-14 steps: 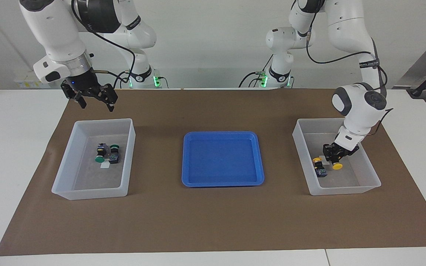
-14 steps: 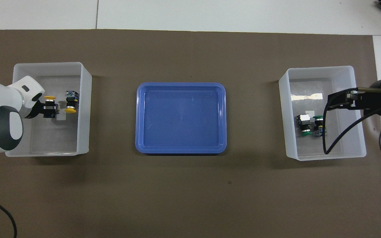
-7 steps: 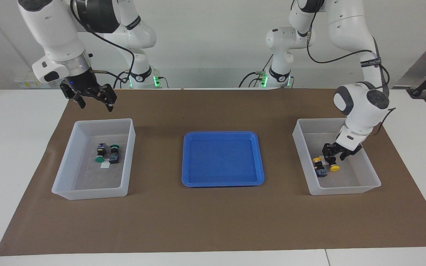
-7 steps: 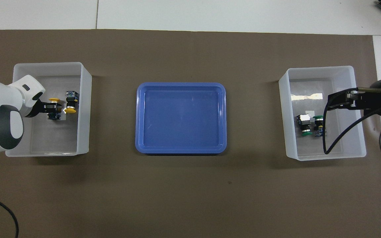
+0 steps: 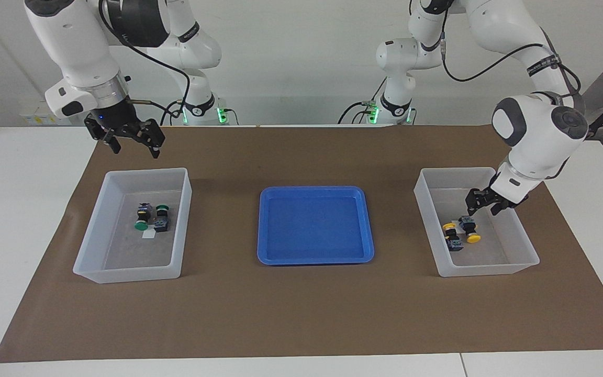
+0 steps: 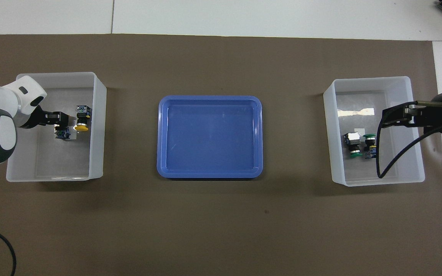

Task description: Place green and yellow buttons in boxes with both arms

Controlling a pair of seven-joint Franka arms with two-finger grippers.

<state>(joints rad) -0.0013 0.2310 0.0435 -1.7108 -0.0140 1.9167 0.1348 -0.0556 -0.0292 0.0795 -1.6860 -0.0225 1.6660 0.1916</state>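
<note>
Two yellow buttons (image 5: 472, 231) (image 6: 81, 122) lie side by side on the floor of a translucent box (image 5: 469, 170) (image 6: 56, 75) at the left arm's end. My left gripper (image 5: 483, 203) (image 6: 58, 117) hangs open and empty just above them and partly hides one in the overhead view. Two green buttons (image 5: 151, 218) (image 6: 360, 145) lie together in a second translucent box (image 5: 135, 172) (image 6: 370, 79) at the right arm's end. My right gripper (image 5: 135, 148) (image 6: 384, 117) is open and empty, held high over that box's rim.
A blue tray (image 5: 314, 225) (image 6: 209, 136) with nothing in it sits mid-table between the two boxes. A brown mat (image 5: 301, 314) covers the table. A black cable (image 6: 397, 153) from the right arm hangs over the green buttons' box.
My left gripper has let go of a yellow button and risen out of the box; the button now lies beside the other. The right gripper has barely moved.
</note>
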